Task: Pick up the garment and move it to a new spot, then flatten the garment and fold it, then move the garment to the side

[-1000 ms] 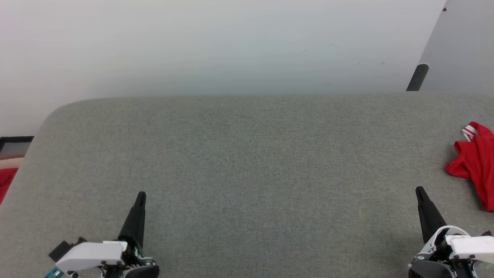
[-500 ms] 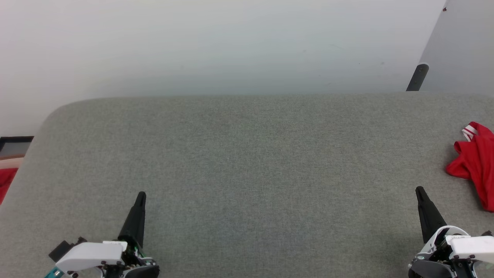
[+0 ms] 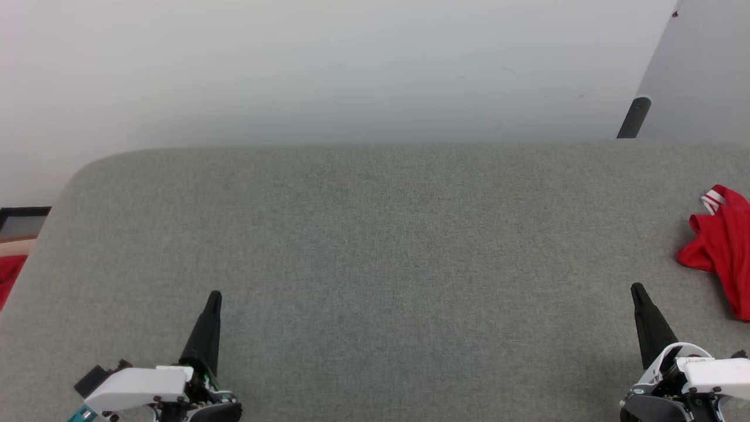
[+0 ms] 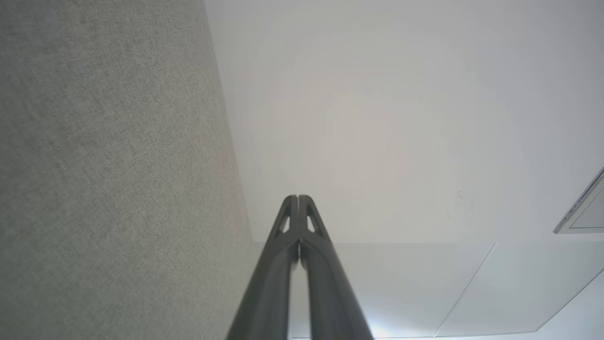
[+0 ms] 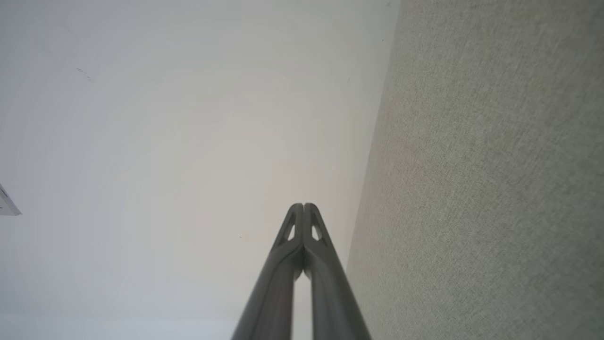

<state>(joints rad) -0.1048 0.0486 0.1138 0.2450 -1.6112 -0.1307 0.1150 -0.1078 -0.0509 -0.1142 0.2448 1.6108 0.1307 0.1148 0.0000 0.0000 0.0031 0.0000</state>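
The garment (image 3: 722, 249) lies crumpled at the far right edge of the grey fabric surface (image 3: 375, 246), red with a bit of white-and-red striped trim showing at its top; part of it runs off the head view. My right gripper (image 3: 637, 288) rests at the lower right, shut and empty, below and left of the garment and apart from it. At the lower left my left gripper (image 3: 215, 296) is shut on nothing. Each wrist view shows its fingertips pressed together, the left gripper (image 4: 298, 197) and the right gripper (image 5: 303, 206).
A pale wall rises behind the surface. A dark pole (image 3: 634, 117) leans at the back right. Off the surface's left edge there is some plain red cloth (image 3: 9, 275) below a dark-framed object (image 3: 23, 220).
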